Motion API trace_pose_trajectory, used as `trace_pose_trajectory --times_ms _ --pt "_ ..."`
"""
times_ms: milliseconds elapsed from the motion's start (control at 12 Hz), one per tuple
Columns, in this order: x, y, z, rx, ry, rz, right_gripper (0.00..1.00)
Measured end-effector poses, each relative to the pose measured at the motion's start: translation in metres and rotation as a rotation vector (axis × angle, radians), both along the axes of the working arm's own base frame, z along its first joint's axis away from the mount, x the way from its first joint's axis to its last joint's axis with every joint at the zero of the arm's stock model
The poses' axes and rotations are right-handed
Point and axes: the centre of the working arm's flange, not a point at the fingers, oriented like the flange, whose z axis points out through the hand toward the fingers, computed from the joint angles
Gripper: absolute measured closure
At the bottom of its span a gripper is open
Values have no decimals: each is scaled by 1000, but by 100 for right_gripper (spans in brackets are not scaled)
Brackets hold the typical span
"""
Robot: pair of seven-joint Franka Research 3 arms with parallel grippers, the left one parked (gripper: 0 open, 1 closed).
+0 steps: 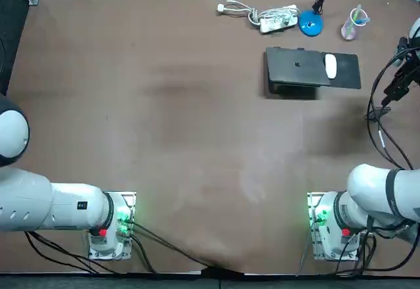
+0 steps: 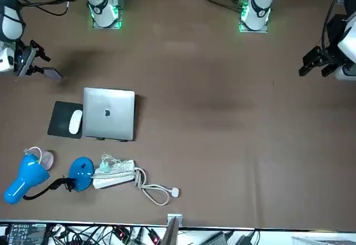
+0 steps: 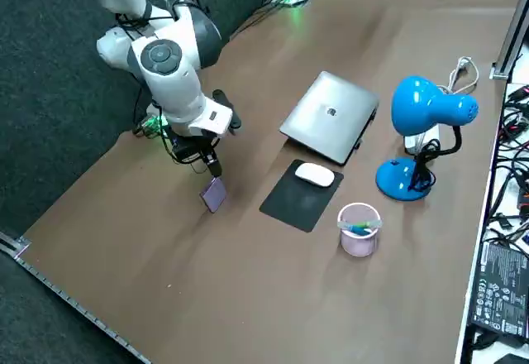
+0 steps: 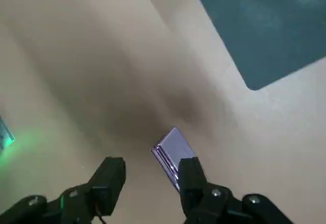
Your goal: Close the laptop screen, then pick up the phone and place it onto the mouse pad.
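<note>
Right arm: elbow raised, wrist turned down near the right side of the counter [image 3: 248, 281].
Right gripper [image 3: 208, 164]: we log it low over the counter, spread wide, clasping nothing.
Phone [image 3: 213, 193]: tilted on edge at one fingertip [image 4: 186, 165], short of the mouse pad [image 3: 293, 203].
Laptop [image 3: 329, 118]: shut, beside the pad.
Mouse [image 3: 314, 175]: on the pad.

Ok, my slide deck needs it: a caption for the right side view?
Laptop shut; right tool over the tilted phone, not yet on the mouse pad.
</note>
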Motion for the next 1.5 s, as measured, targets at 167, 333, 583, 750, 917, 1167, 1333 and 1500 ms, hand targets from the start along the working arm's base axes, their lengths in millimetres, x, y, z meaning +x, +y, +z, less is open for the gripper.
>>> trace_pose_trajectory --times_ms 167,333,583,750,917,1167,1333,1500 --pt "-7 -2 -7 4 -29 71 33" --pt "-16 -9 -18 -4 -71 136 32" --pt "-36 -12 -42 -46 -149 219 31" --pt "-40 -10 -50 -52 -166 264 32" --pt "-41 -10 -55 -58 -177 289 32" --pt "-42 -12 -66 -59 -181 302 40" --pt "-41 -12 -70 -61 -183 305 67" --pt "-38 -14 -67 -68 -191 306 78"
